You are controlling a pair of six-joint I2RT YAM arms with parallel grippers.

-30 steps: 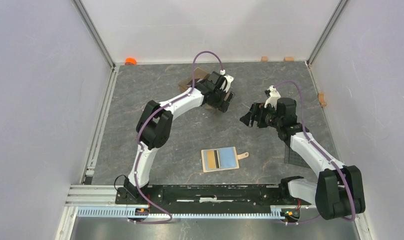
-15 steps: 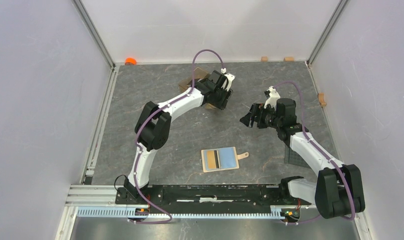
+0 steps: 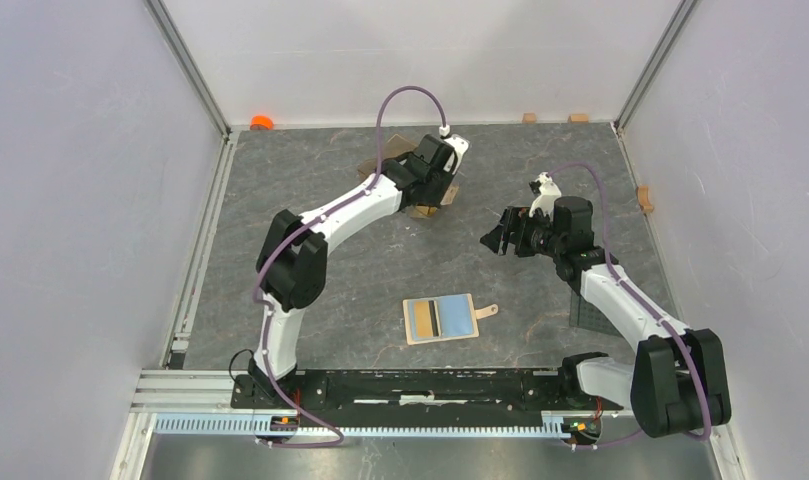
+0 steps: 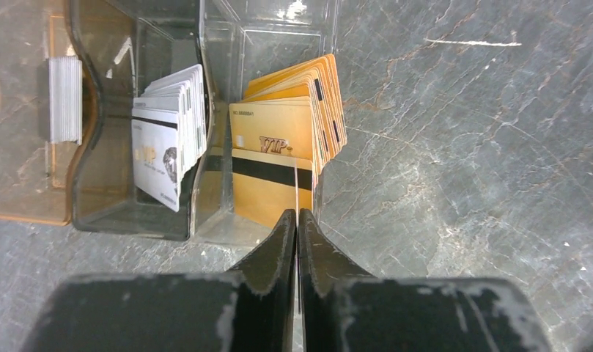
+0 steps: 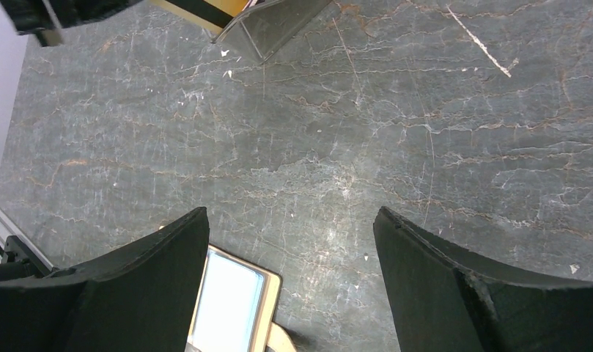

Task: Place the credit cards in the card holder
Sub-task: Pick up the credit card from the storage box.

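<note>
Where left gripper (image 4: 297,215) nips a card (image 4: 296,183), seen edge-on, box (image 4: 124,220) cropped.

I see the grey marbled table (image 3: 380,270) carrying the open card holder (image 3: 440,319) and, farther back, a clear brown-tinted divided box (image 4: 95,191).

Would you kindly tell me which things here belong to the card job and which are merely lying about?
Job: gold cards, silver cards, clear box holding them, card holder, left gripper pinching a gold card.
Lying about: orange object, wooden blocks along the walls.
</note>
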